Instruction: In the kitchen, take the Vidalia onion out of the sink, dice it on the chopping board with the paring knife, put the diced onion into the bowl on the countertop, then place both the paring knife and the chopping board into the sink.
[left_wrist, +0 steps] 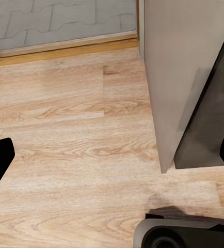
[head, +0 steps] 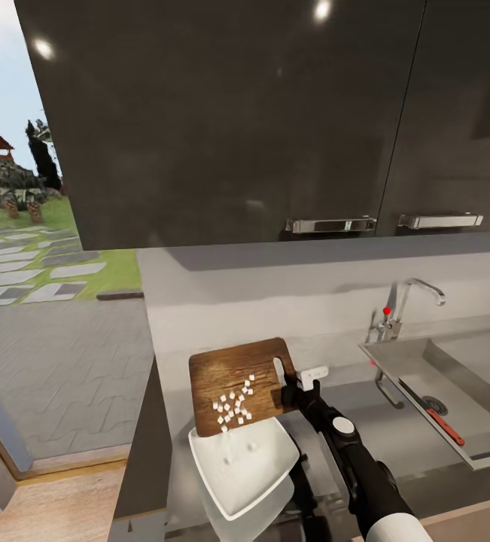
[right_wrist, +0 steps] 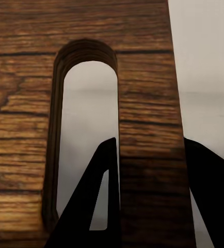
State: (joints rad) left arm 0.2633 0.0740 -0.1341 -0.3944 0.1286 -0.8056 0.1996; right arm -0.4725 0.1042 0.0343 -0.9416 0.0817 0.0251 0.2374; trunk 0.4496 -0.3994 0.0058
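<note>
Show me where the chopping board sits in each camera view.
Head view: chopping board lower centre, tilted over the bowl, right gripper at its handle edge.
Left wrist view: not in it.
Right wrist view: fills the frame, fingers astride it.
Shared landmark: the board's handle slot.

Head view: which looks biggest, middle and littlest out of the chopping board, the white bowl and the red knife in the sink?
1. The bowl and the chopping board look about alike; the bowl is nearer the camera, so no ranking between them.
2. The paring knife, lying in the sink, looks smallest.
</note>
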